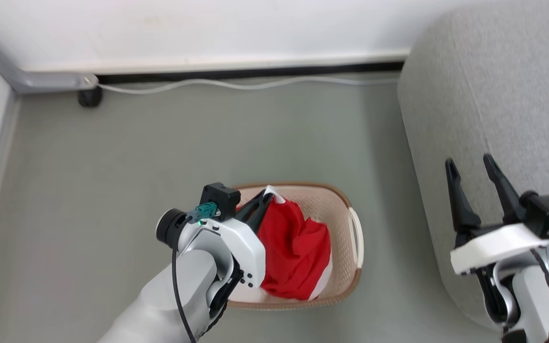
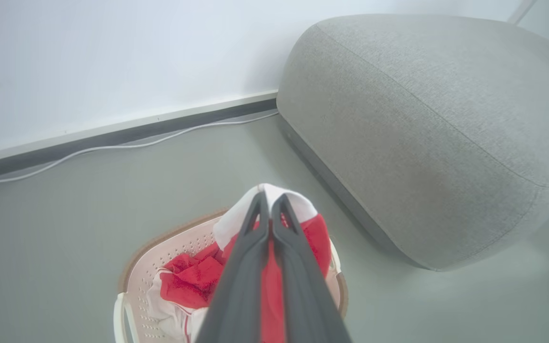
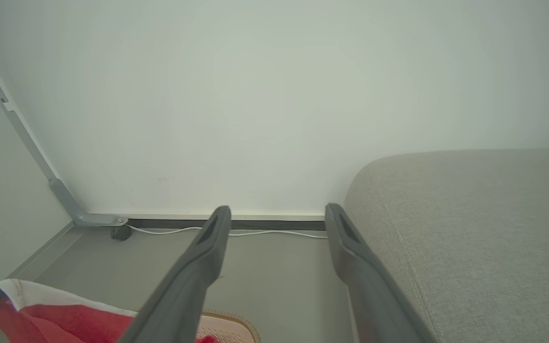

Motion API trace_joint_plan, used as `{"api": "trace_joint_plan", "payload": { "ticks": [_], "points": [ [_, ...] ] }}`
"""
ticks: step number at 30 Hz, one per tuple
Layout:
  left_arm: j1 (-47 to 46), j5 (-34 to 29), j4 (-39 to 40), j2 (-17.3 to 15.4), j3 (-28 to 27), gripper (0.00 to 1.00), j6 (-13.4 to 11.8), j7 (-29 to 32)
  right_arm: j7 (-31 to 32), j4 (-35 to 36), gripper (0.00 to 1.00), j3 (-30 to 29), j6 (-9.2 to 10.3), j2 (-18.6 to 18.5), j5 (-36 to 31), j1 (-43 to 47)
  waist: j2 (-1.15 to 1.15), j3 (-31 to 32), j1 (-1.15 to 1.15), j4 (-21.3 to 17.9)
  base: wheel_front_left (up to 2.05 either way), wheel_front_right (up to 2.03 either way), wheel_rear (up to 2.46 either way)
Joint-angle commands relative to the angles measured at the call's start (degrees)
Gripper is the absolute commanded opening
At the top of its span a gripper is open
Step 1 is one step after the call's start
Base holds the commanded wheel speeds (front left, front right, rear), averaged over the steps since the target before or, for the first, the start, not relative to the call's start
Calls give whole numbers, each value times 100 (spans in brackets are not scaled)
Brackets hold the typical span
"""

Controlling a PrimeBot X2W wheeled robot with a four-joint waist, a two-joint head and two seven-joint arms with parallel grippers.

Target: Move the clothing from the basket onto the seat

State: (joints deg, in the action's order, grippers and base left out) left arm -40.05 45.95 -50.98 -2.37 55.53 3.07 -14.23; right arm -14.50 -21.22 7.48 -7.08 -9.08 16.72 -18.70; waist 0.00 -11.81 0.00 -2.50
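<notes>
Red clothing (image 1: pixel 298 247) with white trim hangs from my left gripper (image 1: pixel 266 196), which is shut on its white-edged top over the basket (image 1: pixel 339 200). The left wrist view shows my left gripper (image 2: pixel 270 196) pinching the white trim of the clothing (image 2: pixel 279 200), with more red fabric (image 2: pixel 191 281) lying in the basket (image 2: pixel 160 252) below. The basket is cream with a brown rim and stands on the floor. The grey seat (image 1: pixel 503 95) rises to its right. My right gripper (image 1: pixel 472 169) stands open and holds nothing beside the seat's edge (image 3: pixel 470 228).
A white cable (image 1: pixel 236 85) runs along the baseboard at the far wall. A grey metal stand leg with a dark caster wheel sits in the left corner. Bare grey floor (image 1: pixel 160 143) surrounds the basket.
</notes>
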Motion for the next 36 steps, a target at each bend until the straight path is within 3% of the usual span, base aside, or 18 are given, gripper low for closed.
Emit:
{"api": "trace_joint_plan", "payload": {
  "ticks": [1, 17, 36],
  "points": [
    [-86, -87, 161, -51, -205, 0, 45, -76, -50, 101, 100, 62, -41, -8, -63, 84, 0, 287, 0, 190, 0, 0, 0],
    [-1019, -1097, 1221, -96, -929, 0, 333, -76, -50, -10, 100, -210, -41, 168, -217, 568, 0, 786, 0, 459, 0, 0, 0],
    [-1890, -1112, 1582, -154, -841, 0, 424, -74, -50, -7, 100, -136, -41, 212, -207, 579, 0, 743, 0, 445, 0, 0, 0]
  ]
}}
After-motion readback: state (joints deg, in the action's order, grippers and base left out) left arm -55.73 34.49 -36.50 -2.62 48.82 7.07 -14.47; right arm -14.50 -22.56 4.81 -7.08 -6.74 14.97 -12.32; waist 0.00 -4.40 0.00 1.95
